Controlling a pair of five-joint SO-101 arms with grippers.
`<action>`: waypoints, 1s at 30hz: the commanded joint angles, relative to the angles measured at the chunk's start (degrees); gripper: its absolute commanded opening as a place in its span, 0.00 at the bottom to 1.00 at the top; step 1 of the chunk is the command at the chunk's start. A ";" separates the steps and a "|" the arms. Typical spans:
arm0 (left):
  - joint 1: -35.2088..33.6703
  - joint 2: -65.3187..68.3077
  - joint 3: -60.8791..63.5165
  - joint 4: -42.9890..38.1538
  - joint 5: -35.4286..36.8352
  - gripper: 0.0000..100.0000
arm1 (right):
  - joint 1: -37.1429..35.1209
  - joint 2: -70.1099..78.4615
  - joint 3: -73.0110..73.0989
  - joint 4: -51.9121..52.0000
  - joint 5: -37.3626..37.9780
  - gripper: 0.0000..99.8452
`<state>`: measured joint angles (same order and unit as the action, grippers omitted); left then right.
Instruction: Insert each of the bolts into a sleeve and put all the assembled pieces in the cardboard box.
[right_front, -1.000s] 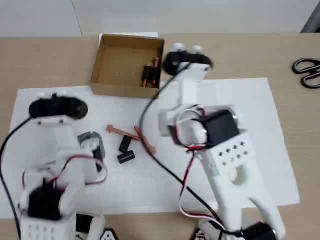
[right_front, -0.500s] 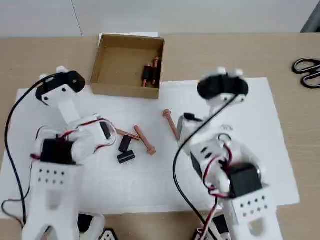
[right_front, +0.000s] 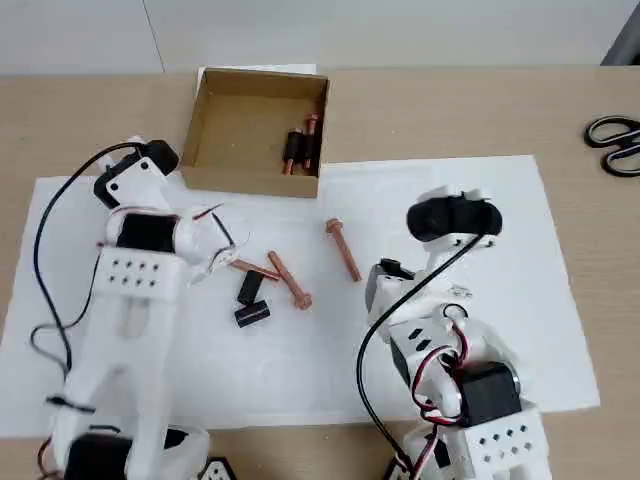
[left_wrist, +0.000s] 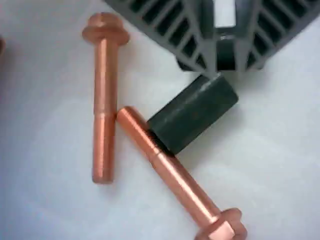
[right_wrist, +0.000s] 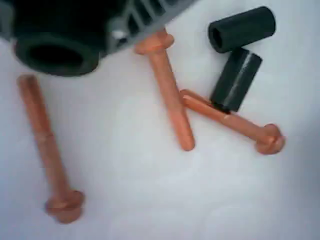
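While close above a sleeve (left_wrist: 192, 120), left hand (left_wrist: 220, 57).

Left gripper (left_wrist: 220, 30) at the upper right of the frame, grey ribs right above the black sleeve (left_wrist: 192, 119) at centre. Two copper bolts on the white paper (left_wrist: 270, 165): the straight bolt (left_wrist: 104, 105) at left, head toward the top; the slanted bolt (left_wrist: 175, 172) runs to lower right, shaft meeting the sleeve, possibly tucked under.
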<state>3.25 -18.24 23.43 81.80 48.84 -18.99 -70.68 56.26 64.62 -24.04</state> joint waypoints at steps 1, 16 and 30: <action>1.32 6.33 -4.26 0.09 2.29 0.02 | 1.36 -1.63 -0.09 -1.36 0.26 0.00; 4.92 22.42 -17.27 0.35 12.48 0.09 | 1.45 -2.42 3.34 -1.10 0.26 0.00; 4.31 22.95 -17.19 0.09 17.67 0.22 | 1.45 -2.42 3.60 -1.10 0.26 0.00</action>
<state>7.91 4.88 8.66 81.80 65.54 -18.20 -72.35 60.22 64.62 -24.04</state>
